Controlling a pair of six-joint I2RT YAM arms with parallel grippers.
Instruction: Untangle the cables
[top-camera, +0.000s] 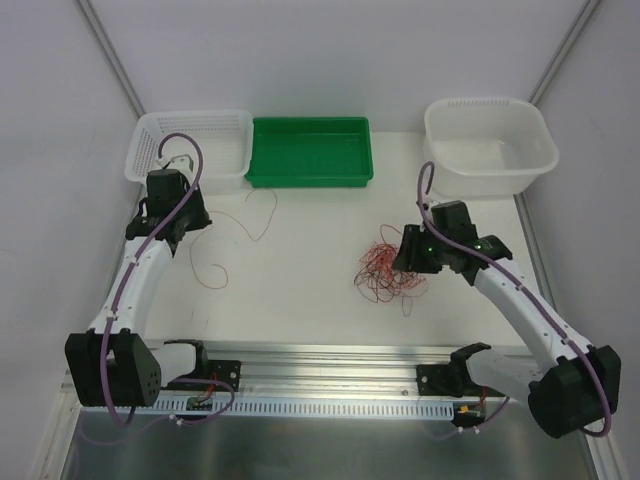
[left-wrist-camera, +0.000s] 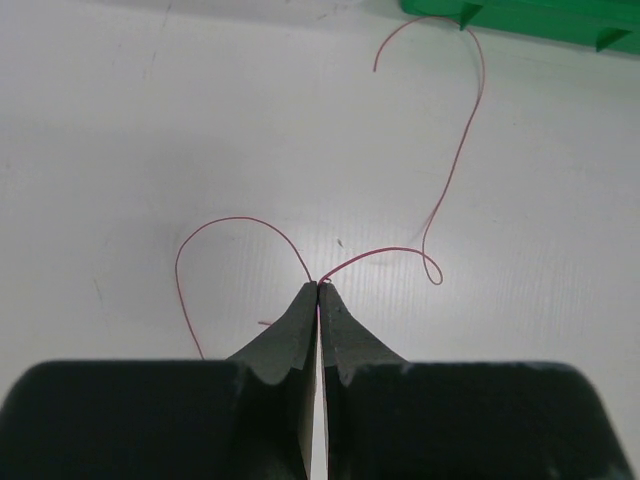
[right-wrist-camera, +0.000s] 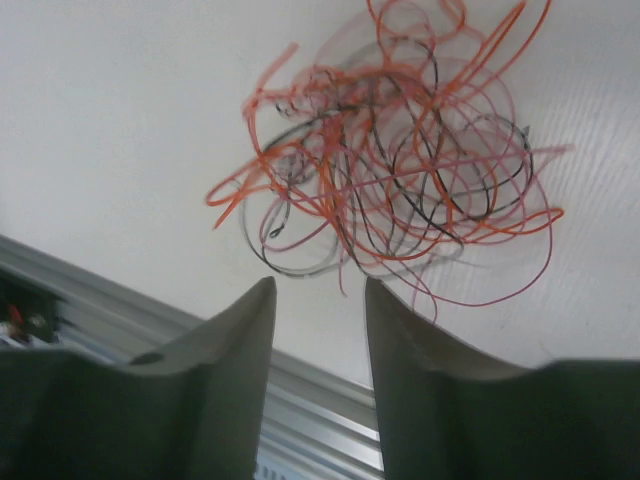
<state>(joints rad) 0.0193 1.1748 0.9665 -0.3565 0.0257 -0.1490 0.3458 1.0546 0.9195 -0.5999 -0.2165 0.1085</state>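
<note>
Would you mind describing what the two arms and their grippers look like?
The left arm and right arm have white links with black joints and bases; a purple cable runs along each. The left gripper and right gripper have dark, tapered fingers.

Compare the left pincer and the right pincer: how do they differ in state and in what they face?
The left pincer is shut; the right pincer stands open. The left pincer pinches a single pink wire; the right pincer holds nothing, with the tangle ahead of it. Both are dark, over the white table.
</note>
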